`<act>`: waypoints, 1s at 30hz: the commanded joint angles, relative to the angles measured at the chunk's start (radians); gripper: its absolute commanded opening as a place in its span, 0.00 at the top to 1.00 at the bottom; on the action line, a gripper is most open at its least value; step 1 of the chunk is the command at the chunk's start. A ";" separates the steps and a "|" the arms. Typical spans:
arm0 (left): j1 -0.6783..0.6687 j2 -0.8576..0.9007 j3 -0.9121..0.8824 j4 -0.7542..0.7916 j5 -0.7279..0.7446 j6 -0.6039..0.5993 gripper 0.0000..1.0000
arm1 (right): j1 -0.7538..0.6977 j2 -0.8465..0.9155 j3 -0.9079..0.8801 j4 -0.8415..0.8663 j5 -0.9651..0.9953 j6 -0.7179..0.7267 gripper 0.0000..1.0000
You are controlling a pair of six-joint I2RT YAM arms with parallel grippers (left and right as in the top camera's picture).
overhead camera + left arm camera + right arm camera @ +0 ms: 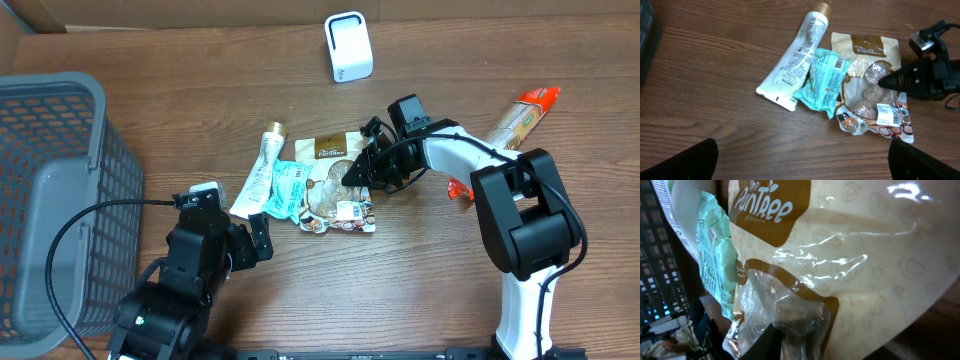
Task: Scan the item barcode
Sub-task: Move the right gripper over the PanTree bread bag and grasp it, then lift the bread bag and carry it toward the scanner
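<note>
Pantree snack pouch point(325, 195): flat on bench point(400, 290), mid-scene, label side up, white barcode sticker showing at near right corner. Overlapped on left edge by teal packet point(285, 190); white tube point(258, 175) just beside that, further left. All three bunched together, so any lift needs to start from the pouch's free right side.

Right claw point(348, 178): reaching in from right, tips down on pouch's clear window. Jaws look nipped almost together, with film puckered between them in wrist view. Judged a pinch on the loose film rather than the flat body, since nothing else offers an edge to catch.

Left claw point(807, 162): spread wide, holding nothing, hovering near side of the pile. Likely parked clear to leave the right arm room.

White scanner point(349, 47): upright at far edge, well apart from pouch. Grey mesh basket point(50, 85) far left.

Step in hand: securing pouch, early in task. Next: lift, turn sticker toward scanner. Risk: thin film slipping, or teal packet dragged along.
</note>
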 commanded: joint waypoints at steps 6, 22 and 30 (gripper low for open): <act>0.000 0.002 -0.004 0.003 -0.014 -0.017 0.00 | -0.011 0.018 -0.003 0.000 -0.010 0.004 0.81; 0.000 0.002 -0.004 0.003 -0.014 -0.017 0.00 | -0.024 -0.093 0.097 -0.092 0.031 -0.063 0.96; 0.000 0.002 -0.004 0.004 -0.014 -0.017 0.00 | -0.012 -0.299 0.122 -0.238 0.309 -0.114 0.96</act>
